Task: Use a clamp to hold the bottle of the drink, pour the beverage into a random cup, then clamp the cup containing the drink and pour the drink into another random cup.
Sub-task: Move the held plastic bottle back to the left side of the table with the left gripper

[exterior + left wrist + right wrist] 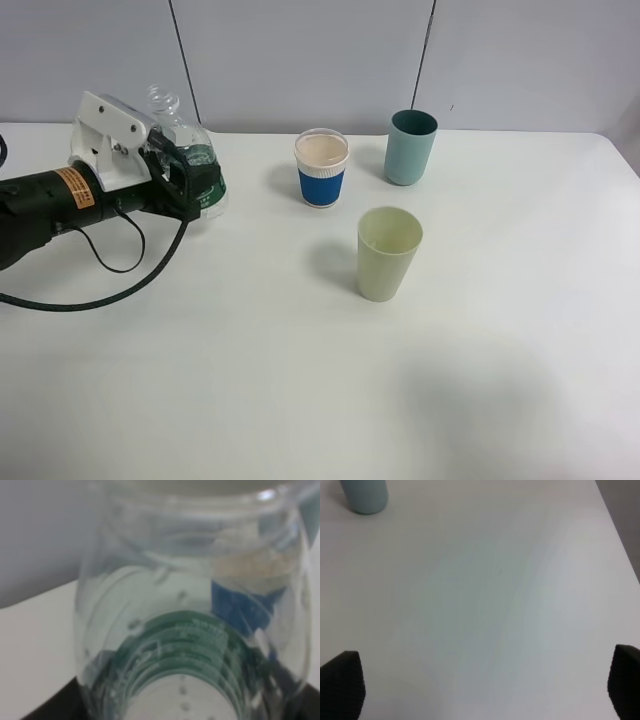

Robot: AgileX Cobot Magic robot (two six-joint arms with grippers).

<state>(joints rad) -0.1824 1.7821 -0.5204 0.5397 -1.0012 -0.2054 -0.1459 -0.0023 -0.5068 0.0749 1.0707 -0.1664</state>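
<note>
Left gripper (176, 182): fingers closed on the bottle's lower body, across its green label; the arm reaches in over the tabletop's left edge.
Bottle (190, 150): clear plastic, near the far left corner of the tabletop (300, 400), neck leaning slightly toward the left edge. Whether its base touches the tabletop I cannot tell. In the left wrist view the bottle (190, 630) fills the frame.
Right gripper (484, 680): fingers spread wide with nothing between them, only bare tabletop below.
Blue-sleeved cup (321, 167): upright near the far edge, about midway along it; its top is pale beige, liquid or lid I cannot tell.
Teal cup (411, 147): upright near the far edge, close to the blue-sleeved cup on its right, not touching it.
Pale green cup (388, 252): upright, nearer the middle of the tabletop, apart from the other two.
Black cable (100, 290): loops from the left arm above the tabletop by the left edge.
</note>
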